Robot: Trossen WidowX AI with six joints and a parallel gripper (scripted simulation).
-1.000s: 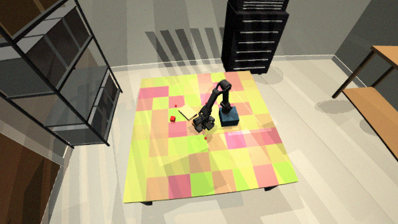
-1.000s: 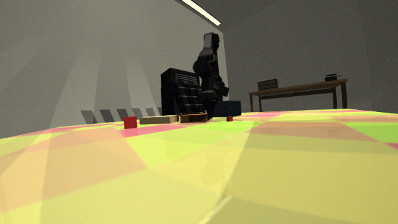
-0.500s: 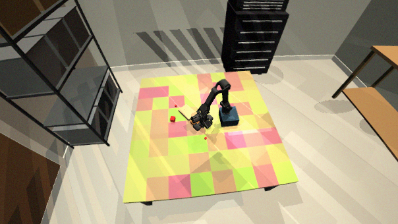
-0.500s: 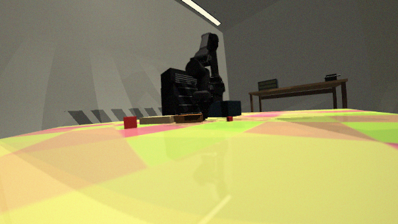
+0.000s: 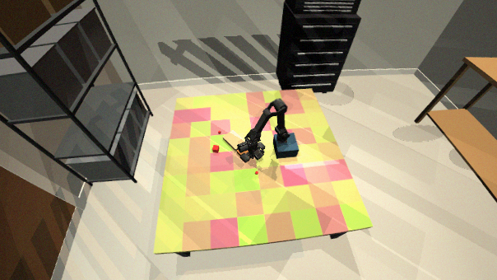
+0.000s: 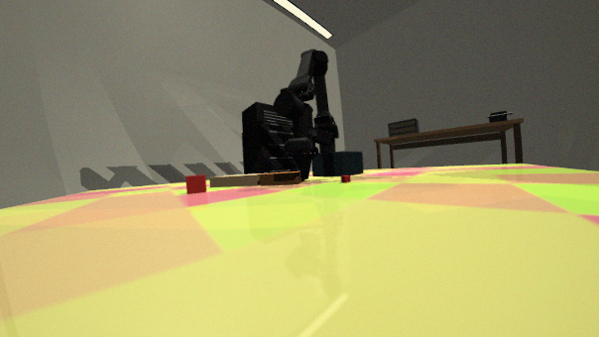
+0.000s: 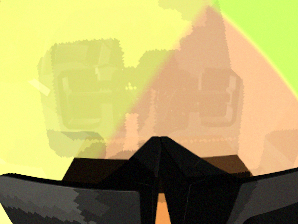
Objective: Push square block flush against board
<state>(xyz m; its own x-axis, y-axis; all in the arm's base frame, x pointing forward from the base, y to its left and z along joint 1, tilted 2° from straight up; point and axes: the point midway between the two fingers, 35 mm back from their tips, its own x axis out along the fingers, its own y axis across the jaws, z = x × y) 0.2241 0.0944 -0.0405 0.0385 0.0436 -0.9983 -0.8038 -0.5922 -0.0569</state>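
Observation:
The board [image 5: 234, 139] [image 6: 235, 180] is pale tan and lies flat left of the arm. The square block [image 5: 243, 152] [image 6: 282, 177] [image 7: 95, 168] is orange-brown. It lies at the board's near right end, partly hidden by the hand in the top view. The two look very close in the exterior view; whether whole sides touch or edges are even cannot be told. My gripper [image 6: 304, 176] [image 7: 158, 144] is shut and empty. Its fingers are low at the block's side away from the board. In the wrist view they cover the middle of the block; contact is unclear.
A red cube [image 5: 215, 148] [image 6: 195, 183] lies left of the board. A tiny red cube [image 5: 219, 132] lies beyond it, and another small red cube [image 5: 257, 173] [image 6: 345, 178] lies on the near side of the hand. The arm stands on a dark blue box [image 5: 285, 146] [image 6: 339, 163].

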